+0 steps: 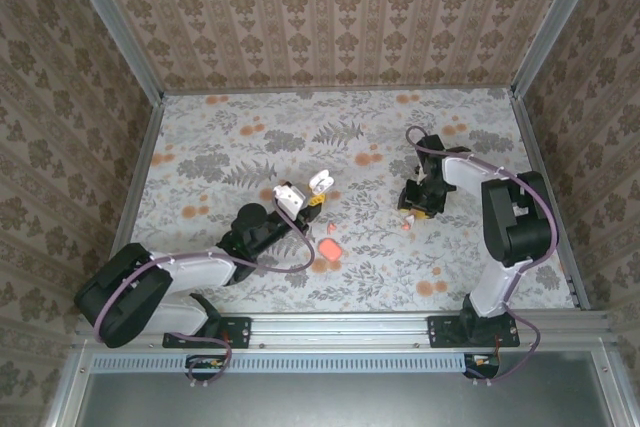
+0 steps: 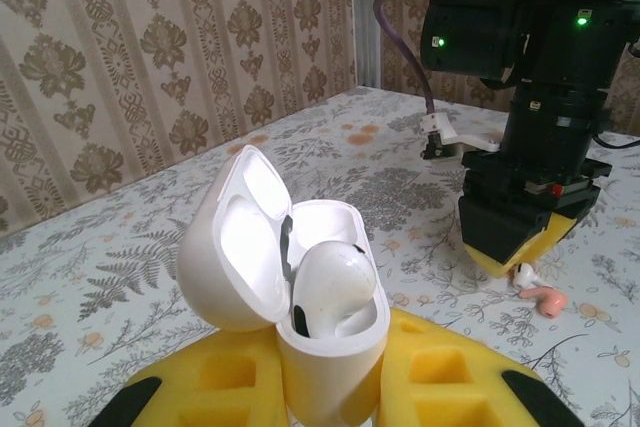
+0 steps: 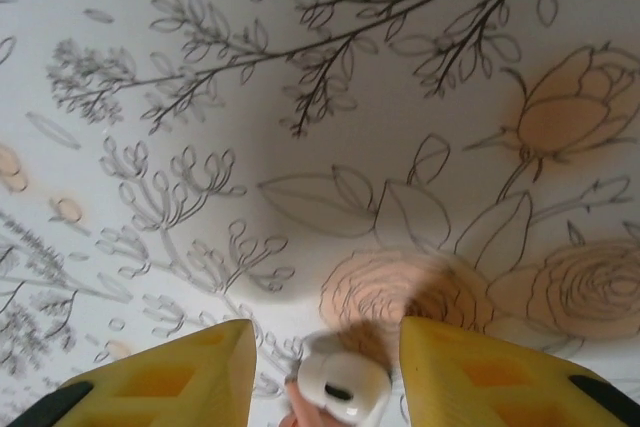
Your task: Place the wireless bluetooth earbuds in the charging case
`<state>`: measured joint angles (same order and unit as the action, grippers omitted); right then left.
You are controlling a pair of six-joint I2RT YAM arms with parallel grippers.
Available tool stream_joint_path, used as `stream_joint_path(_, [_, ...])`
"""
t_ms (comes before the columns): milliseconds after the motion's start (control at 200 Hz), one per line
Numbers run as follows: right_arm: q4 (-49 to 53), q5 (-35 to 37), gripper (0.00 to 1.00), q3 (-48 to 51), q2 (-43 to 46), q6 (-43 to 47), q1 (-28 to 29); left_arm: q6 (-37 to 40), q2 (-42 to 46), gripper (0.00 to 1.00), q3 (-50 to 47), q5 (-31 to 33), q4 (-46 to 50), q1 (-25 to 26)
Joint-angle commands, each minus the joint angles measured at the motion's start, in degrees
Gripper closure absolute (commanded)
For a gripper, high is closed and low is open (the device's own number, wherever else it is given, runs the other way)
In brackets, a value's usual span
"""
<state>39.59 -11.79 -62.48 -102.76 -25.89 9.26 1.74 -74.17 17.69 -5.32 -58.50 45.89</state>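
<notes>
I find the table (image 1: pixel 220 147) walled on three sides, with open floor at the back. My left gripper (image 2: pixel 330 392) clamps the charging case (image 2: pixel 250 247), lid open, one earbud (image 2: pixel 335 287) seated inside, well off every edge. My right gripper (image 3: pixel 325 339) stands low, jaws narrowly apart, flanking the loose earbud (image 3: pixel 345 382) on the table.

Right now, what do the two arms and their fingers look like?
The left arm and right arm have white links between bulky black joints, with a purple cable looping along each. The fingers are chunky yellow blocks with black trim. Small green lights glow on the right wrist.
</notes>
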Motion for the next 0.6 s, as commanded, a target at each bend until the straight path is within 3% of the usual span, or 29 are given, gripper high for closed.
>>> stream_joint_path(0, [3.17,3.00,0.58,-1.42,-1.23,-0.52,-0.20,1.00,1.22,0.90,-0.65,0.60,0.28,-0.71])
stream_joint_path(595, [8.56,7.46,0.60,-4.34,-4.09,2.16,3.98,0.37,1.56,0.90,-1.13,0.00,0.73,-1.59])
